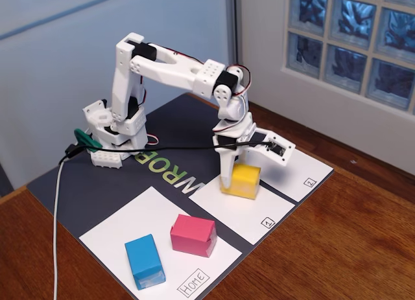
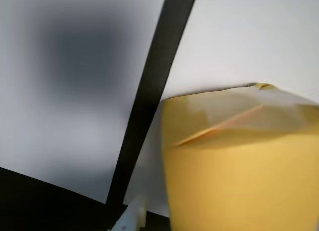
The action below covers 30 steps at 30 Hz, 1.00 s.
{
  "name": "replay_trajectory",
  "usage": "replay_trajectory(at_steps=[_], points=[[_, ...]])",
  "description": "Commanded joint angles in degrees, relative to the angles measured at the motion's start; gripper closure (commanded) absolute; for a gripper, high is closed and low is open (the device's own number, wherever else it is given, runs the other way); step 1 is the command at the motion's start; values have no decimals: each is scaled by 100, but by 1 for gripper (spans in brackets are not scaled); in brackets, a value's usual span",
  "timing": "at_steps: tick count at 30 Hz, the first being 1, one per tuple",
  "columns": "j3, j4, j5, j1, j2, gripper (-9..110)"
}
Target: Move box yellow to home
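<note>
Straddling: gripper [image 1: 238,162] is down over the yellow box [image 1: 241,181], one white finger along the box's left face in the fixed view, the other jaw down behind the box
Hand state: jaws stand well apart; nothing clamped yet; whether the left finger touches the box I cannot tell
Box place: on sheet 1 [image 1: 249,212], near its far edge, just beside the dark strip that parts it from sheet 2 [image 1: 305,173]; well apart from home [image 1: 113,238]
Wrist view: box [image 2: 239,166] fills the lower right, blurred and very close; a paper fold shows on its upper face; dark strip [image 2: 149,96] runs diagonally between two white sheets
Home: largest sheet, nearest the camera in the fixed view, label at its near corner; blue block [image 1: 144,261] and pink block [image 1: 193,235] lie on it, free paper left mainly behind them
Handling, judged: paper-wrapped, likely light and fairly stiff; wrap looks smooth, so it may slip or crease under a hard squeeze
Where to grip: across the two opposite side faces, mid-height, jaws square to the faces, clear of the folded ends
Step, judged: closing on the box comes next; lift and carry not yet begun
Risk: a skewed closing could twist the box or nudge it along the sheet; the drop must miss pink and blue
</note>
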State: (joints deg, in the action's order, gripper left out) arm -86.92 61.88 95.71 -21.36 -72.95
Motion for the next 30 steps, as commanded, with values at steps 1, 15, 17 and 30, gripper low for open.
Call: replay_trajectory(at_steps=[1,15,17,30], points=[[26,-53,44,62,-123,65],[26,-483,0,299,343,66],[26,-536,18,308,422,67],[26,-791,185,299,615,98]])
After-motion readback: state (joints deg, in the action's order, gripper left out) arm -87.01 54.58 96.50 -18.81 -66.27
